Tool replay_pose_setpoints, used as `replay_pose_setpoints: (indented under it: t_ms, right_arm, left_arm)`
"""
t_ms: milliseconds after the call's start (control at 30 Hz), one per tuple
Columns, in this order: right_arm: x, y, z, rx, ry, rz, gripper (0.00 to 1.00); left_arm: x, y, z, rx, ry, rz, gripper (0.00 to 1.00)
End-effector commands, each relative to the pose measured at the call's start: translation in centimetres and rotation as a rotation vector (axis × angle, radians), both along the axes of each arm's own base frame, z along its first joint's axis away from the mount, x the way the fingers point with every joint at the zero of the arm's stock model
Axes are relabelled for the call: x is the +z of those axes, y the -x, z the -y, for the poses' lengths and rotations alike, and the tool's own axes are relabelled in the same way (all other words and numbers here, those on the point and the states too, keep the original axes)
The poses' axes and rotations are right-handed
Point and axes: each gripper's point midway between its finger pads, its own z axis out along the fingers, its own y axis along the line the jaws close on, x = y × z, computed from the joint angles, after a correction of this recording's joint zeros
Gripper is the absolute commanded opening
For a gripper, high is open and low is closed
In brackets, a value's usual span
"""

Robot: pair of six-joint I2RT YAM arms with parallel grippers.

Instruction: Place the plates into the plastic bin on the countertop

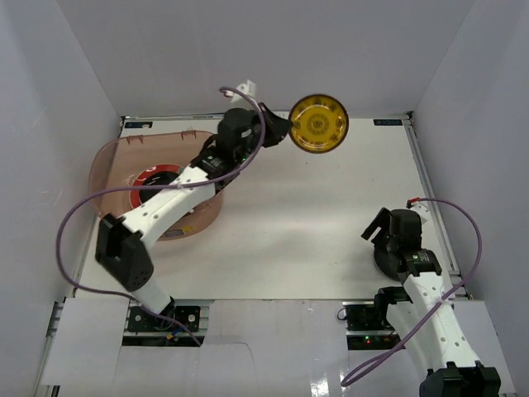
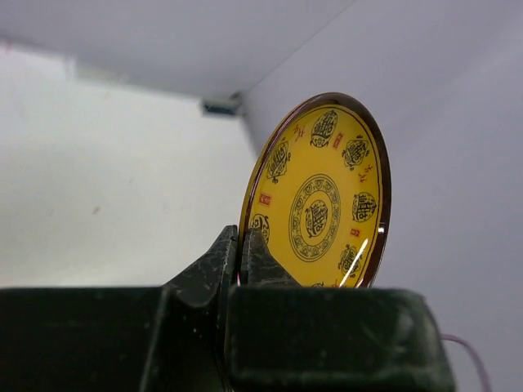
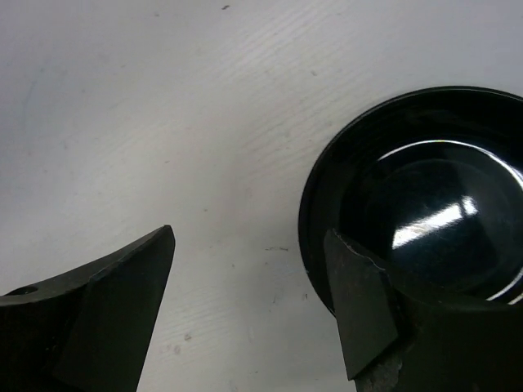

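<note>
My left gripper (image 1: 281, 129) is shut on the rim of a yellow-brown patterned plate (image 1: 318, 124) and holds it in the air near the countertop's far edge, right of the plastic bin (image 1: 111, 169). In the left wrist view the plate (image 2: 323, 196) stands on edge, pinched between the fingers (image 2: 239, 238). A red-and-black plate (image 1: 154, 174) lies in the bin, partly hidden by my left arm. My right gripper (image 3: 249, 237) is open over the white countertop (image 1: 314, 223). Its right finger overlaps the rim of a glossy black plate (image 3: 425, 204), which lies mostly hidden under it in the top view (image 1: 387, 263).
White walls enclose the countertop on three sides. Metal rails run along its edges (image 1: 430, 194). A purple cable (image 1: 78, 211) loops off the left arm past the bin's near left side.
</note>
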Motion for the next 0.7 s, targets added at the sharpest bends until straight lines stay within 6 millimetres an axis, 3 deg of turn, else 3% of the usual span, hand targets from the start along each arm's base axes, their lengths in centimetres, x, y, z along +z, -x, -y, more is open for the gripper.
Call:
replay_pose_setpoints:
  t_ms: [0, 67, 133, 200, 233, 367, 533, 667]
  right_arm:
    - [1.4, 0.1, 3.6, -0.191, 0.116, -0.035, 0.8]
    - [1.4, 0.1, 4.9, -0.247, 0.172, -0.06, 0.8]
    - [1.2, 0.0, 5.1, -0.237, 0.201, -0.097, 0.78]
    - [-0.6, 0.6, 5.1, -0.221, 0.22, -0.21, 0.72]
    - [-1.1, 0.6, 5.0, -0.206, 0.225, -0.238, 0.7]
    - [-4.1, 0.8, 3.5, -0.127, 0.203, -0.343, 0.58]
    - [-6.2, 1.4, 1.7, -0.05, 0.246, -0.451, 0.56]
    - [-6.2, 0.8, -1.3, 0.028, 0.25, -0.467, 0.24]
  left_arm:
    - [8.5, 3.4, -4.4, 0.004, 0.067, 0.173, 0.0]
    - [8.0, 4.1, -6.3, 0.019, 0.072, 0.156, 0.0]
    - [9.9, 5.6, -8.0, 0.025, 0.112, 0.183, 0.0]
    - [8.7, 6.1, -9.5, 0.036, 0.097, 0.153, 0.0]
    - [9.8, 7.0, -10.7, 0.053, 0.109, 0.176, 0.0]
    - [10.9, 8.8, -13.5, 0.108, 0.079, 0.221, 0.0]
    - [11.6, 10.1, -16.4, 0.179, 0.032, 0.261, 0.0]
    - [11.7, 10.7, -18.8, 0.247, -0.012, 0.282, 0.0]
